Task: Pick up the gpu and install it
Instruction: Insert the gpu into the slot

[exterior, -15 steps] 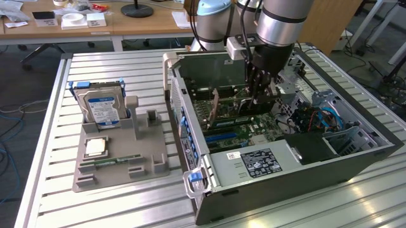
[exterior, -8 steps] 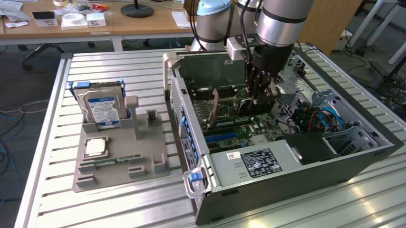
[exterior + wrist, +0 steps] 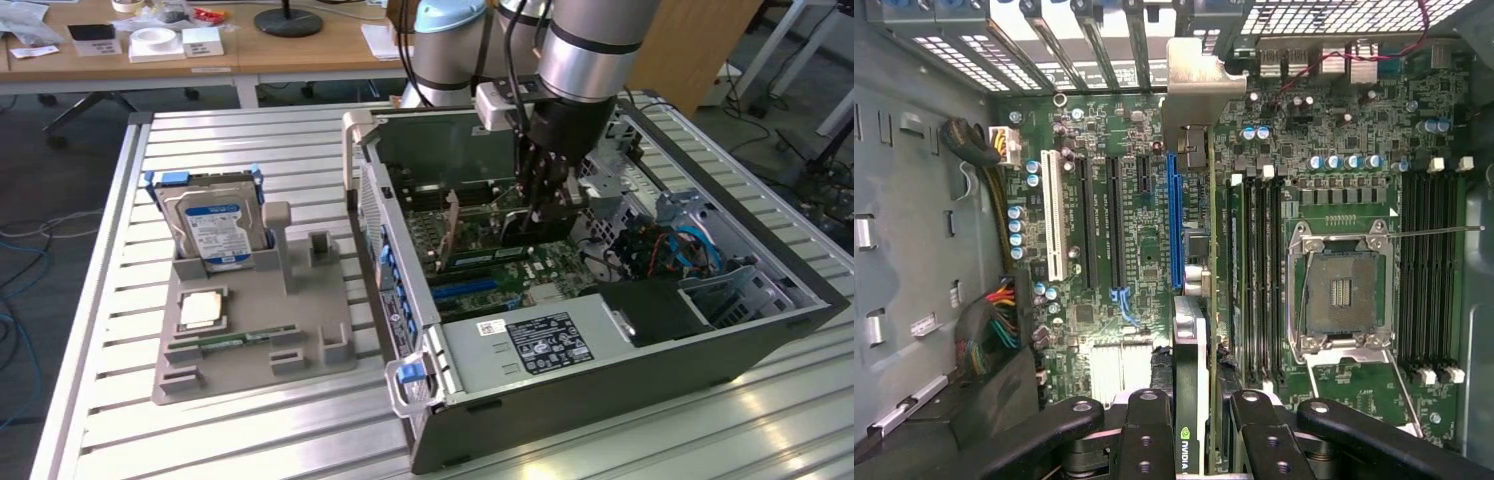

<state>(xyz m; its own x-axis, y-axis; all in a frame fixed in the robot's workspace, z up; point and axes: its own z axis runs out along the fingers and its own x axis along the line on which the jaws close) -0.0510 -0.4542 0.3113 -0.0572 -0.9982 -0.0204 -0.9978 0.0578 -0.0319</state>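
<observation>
My gripper point(image 3: 547, 212) reaches down into the open computer case point(image 3: 747, 345) and is shut on the gpu point(image 3: 497, 228), holding it on edge just above the motherboard point(image 3: 534, 268). The wrist view looks along the card: the gpu point(image 3: 1190, 360) runs edge-on from between my black fingers point(image 3: 1150, 432) to its silver end bracket point(image 3: 1192, 85) at the case's rear slots. My gripper point(image 3: 1199, 435) clamps its black cooler side. The card hangs close beside the long blue slot point(image 3: 1174, 215); I cannot tell whether it touches the slot.
On the motherboard, a bare CPU socket point(image 3: 1340, 290) and memory slots point(image 3: 1259, 270) lie beside the card. Cables point(image 3: 999, 325) bundle at the case wall. Outside the case a grey holder point(image 3: 254, 350) carries a hard drive point(image 3: 214, 228), a CPU point(image 3: 200, 308) and a RAM stick point(image 3: 234, 340).
</observation>
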